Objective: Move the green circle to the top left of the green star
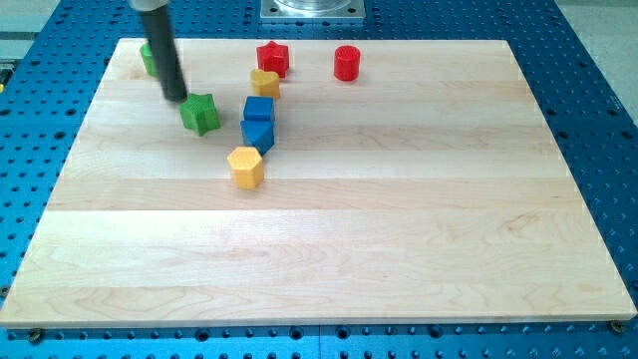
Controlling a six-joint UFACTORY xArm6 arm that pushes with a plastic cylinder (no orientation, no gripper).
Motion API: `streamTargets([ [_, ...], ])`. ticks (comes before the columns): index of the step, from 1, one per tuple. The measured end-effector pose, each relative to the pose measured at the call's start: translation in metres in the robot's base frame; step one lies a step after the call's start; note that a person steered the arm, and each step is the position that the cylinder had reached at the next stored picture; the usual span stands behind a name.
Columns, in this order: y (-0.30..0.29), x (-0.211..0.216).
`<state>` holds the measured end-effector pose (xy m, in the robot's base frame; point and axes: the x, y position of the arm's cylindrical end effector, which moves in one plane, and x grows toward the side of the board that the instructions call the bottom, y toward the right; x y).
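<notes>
The green star-shaped block is seen on the pale wooden board. The rod's tip is set just up-left of it; no gripper is fitted. Beyond, the green round block is half hidden behind the rod, near the board's top-left edge, leaving little room behind it.

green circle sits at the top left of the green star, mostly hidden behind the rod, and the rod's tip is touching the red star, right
Not quite. The camera view shows my tip just left of the green star, far from the red star. The rest holds: the green circle sits at the top left of the green star, mostly hidden behind the rod.
</notes>
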<state>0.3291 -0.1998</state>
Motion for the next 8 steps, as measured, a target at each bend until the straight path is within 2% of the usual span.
streamTargets([
  [1,0.047,0.039],
  [2,0.006,0.045],
  [3,-0.101,0.012],
  [4,-0.087,-0.07],
  [5,-0.041,-0.102],
  [6,0.014,-0.042],
  [7,0.039,-0.039],
  [8,0.056,-0.071],
])
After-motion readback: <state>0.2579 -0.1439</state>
